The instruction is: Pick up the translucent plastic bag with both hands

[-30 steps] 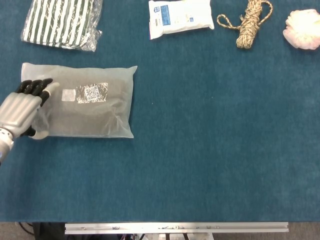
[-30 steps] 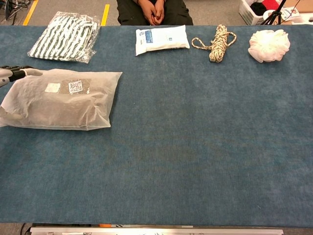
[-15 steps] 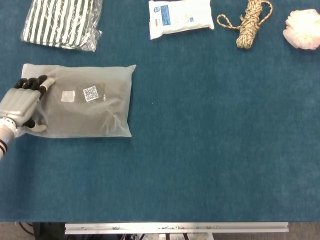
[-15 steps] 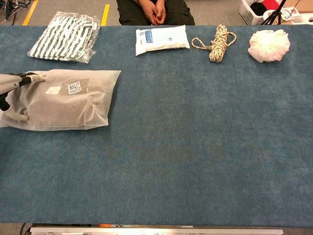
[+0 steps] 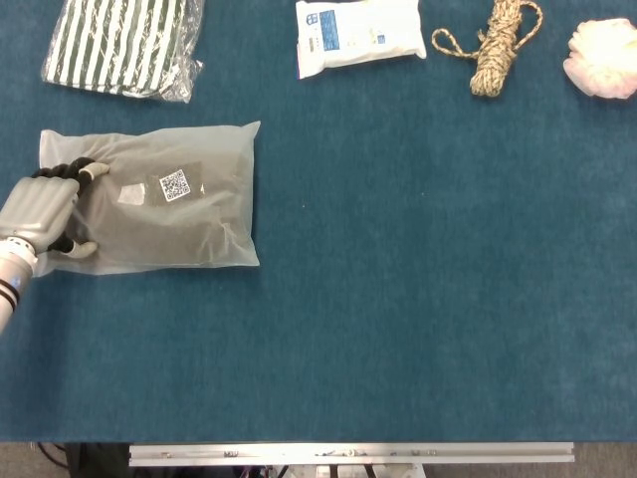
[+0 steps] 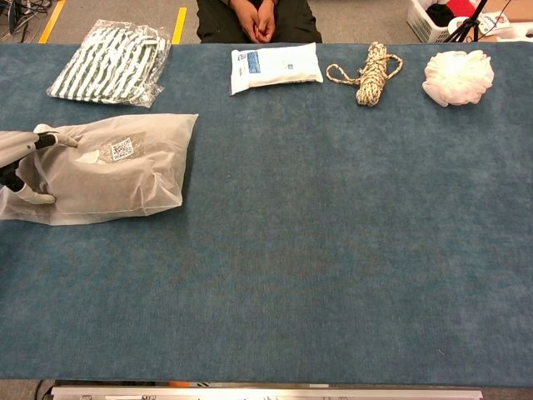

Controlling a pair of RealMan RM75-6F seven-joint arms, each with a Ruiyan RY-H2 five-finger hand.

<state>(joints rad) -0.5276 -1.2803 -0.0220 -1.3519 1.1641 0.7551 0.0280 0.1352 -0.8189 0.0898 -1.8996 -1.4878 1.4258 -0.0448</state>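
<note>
On the counter's (image 5: 398, 299) far left, left robot hand (image 5: 40, 214) clamped on the left end of the translucent plastic bag (image 5: 169, 199), fingers (image 5: 75, 171) curled over the top, thumb also on top, near the front edge. Bag dragged leftward and slightly turned since a second ago, far corner lifted a little. Right robot hand nowhere in view, so only half the two-handed grip made, by the look of it.

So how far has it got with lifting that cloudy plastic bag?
Early days. The left hand already grips the left end of the translucent plastic bag, fingers curled over its edge. The bag looks to lie mostly on the blue table. The right hand is not in view, so the two-handed lift is still to do.
</note>
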